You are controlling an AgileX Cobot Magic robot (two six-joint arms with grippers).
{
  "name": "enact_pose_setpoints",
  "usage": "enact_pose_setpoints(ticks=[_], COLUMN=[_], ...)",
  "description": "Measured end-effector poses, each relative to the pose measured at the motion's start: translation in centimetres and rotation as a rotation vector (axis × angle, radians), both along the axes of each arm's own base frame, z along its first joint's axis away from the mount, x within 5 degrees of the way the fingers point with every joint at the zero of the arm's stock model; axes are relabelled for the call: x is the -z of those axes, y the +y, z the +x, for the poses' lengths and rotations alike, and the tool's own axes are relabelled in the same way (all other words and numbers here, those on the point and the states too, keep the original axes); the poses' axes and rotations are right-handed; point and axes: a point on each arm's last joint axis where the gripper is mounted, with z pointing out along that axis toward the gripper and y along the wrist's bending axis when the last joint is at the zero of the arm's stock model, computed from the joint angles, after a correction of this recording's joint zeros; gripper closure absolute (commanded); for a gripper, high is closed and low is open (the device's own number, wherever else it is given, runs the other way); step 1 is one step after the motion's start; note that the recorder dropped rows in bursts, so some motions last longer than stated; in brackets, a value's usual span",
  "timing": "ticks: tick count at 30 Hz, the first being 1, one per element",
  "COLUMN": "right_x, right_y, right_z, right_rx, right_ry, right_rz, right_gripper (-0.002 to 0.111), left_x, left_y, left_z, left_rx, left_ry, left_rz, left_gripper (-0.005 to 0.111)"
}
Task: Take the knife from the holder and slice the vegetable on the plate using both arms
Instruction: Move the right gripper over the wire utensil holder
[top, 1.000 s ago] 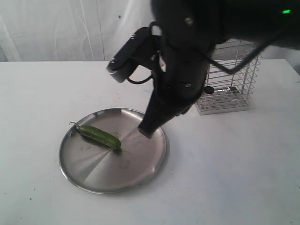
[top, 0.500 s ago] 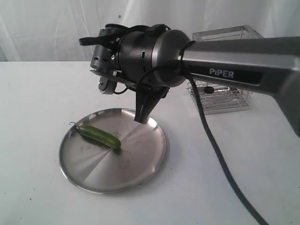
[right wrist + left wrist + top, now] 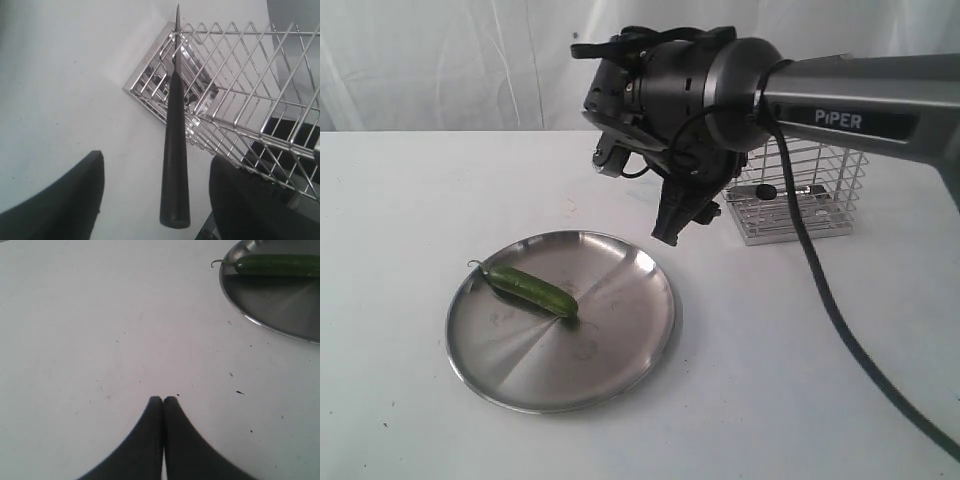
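Right jaws gape, knife [image 3: 175,165] untouched between them; left jaws clenched empty; vegetable [image 3: 532,290] on plate [image 3: 620,335].

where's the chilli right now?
Exterior view: the chilli lies on the left half of the plate, stem at the left rim, apart from the holder.

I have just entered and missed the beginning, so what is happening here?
The right arm's fingers stand wide open near the wire holder, with the dark knife between them, touched by neither. The left arm's fingers are shut and empty, above the table beside the plate. The green chilli lies whole on the plate, not yet sliced.
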Motion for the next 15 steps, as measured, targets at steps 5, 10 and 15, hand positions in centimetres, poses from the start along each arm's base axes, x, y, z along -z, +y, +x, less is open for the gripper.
enact_pose_setpoints(ticks=[5,10,15], right_x=[0.1,1.1,1.9], right_y=[-0.9,-2.1,-2.7], right_z=[0.6,0.8,0.8], right_rx=[0.036,0.067,0.079], right_ry=[0.006,0.039,0.062], right_rz=[0.012,-0.007,-0.025], right_gripper=[0.050,0.050,0.050], left_x=[0.0,0.0,0.0], left_y=[0.0,0.0,0.0], left_z=[0.0,0.0,0.0], left_rx=[0.000,0.000,0.000], left_ry=[0.000,0.000,0.000], left_rz=[0.000,0.000,0.000], left_gripper=[0.107,0.107,0.107])
